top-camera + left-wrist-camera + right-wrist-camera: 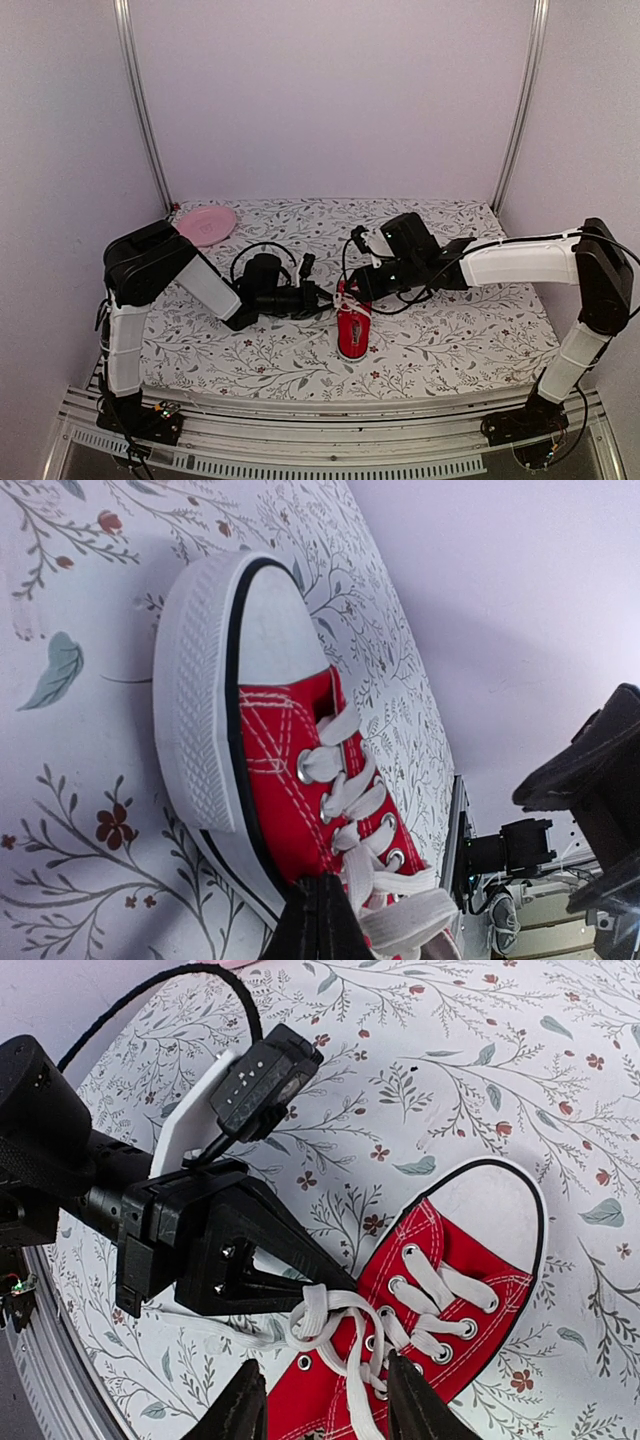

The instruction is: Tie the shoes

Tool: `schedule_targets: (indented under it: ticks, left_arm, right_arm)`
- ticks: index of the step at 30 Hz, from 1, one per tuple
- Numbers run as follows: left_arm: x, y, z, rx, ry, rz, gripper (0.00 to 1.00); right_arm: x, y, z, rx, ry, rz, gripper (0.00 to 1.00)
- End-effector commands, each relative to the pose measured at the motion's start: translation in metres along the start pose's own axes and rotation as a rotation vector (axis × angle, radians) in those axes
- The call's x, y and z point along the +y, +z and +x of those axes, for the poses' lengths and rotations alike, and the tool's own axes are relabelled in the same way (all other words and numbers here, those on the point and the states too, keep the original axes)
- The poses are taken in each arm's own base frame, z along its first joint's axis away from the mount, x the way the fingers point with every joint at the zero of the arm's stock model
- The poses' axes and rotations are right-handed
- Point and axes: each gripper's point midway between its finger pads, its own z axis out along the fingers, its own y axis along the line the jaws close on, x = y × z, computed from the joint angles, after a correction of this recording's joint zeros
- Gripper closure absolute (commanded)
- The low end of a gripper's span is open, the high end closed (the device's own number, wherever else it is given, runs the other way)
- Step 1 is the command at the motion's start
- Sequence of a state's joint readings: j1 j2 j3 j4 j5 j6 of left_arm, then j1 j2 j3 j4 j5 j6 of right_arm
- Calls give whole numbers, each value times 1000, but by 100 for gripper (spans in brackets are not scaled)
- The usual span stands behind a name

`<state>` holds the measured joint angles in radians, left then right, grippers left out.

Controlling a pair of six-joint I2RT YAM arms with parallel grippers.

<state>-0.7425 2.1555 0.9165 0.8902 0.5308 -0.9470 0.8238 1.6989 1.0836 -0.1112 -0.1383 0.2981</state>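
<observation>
A small red sneaker (352,332) with a white toe cap lies mid-table, toe toward the back edge. In the right wrist view the shoe (455,1290) shows its white laces (345,1312) gathered in a loose loop at its left side. My left gripper (332,1286) is shut with its tips pinching that loop. In the left wrist view the shoe (285,780) fills the frame and the left gripper (320,920) is shut beside the lace (420,915). My right gripper (327,1408) hovers open over the shoe's tongue, a lace strand running between its fingers (240,1410).
A pink plate (206,224) sits at the back left corner. A black cable (262,247) arcs above the left wrist. Both arms meet over the shoe at mid-table. White walls enclose the floral table (470,340) on three sides.
</observation>
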Motion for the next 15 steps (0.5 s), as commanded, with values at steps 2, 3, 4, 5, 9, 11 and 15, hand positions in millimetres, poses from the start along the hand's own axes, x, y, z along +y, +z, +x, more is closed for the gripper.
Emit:
schedule_targets:
  ticks: [2,3,4,5,9,11,15]
  left_arm:
    - [-22,2,1,2,43,59,100]
    - [-22,1,1,1,44,59,100]
    - [-22,1,1,1,45,59,100]
    - [-22,1,0,0,44,58,100]
    - [-22,2,1,2,45,58,100]
    - [-23,2,1,2,46,59,100]
    - [-23,2,0,1,48,59,100]
  right_arm:
    - [10,13,-8,6,-33,-43,54]
    - [10,20,-8,12,-31,-46,54]
    - [12,24,-9,16,-30,-54,53]
    - [12,29,-8,22,-27,-59,53]
    - [10,47,6,67,-17,-74,52]
    - [8,53,13,88,-13,-78,52]
    - [10,58,17,96,-7,-98,64]
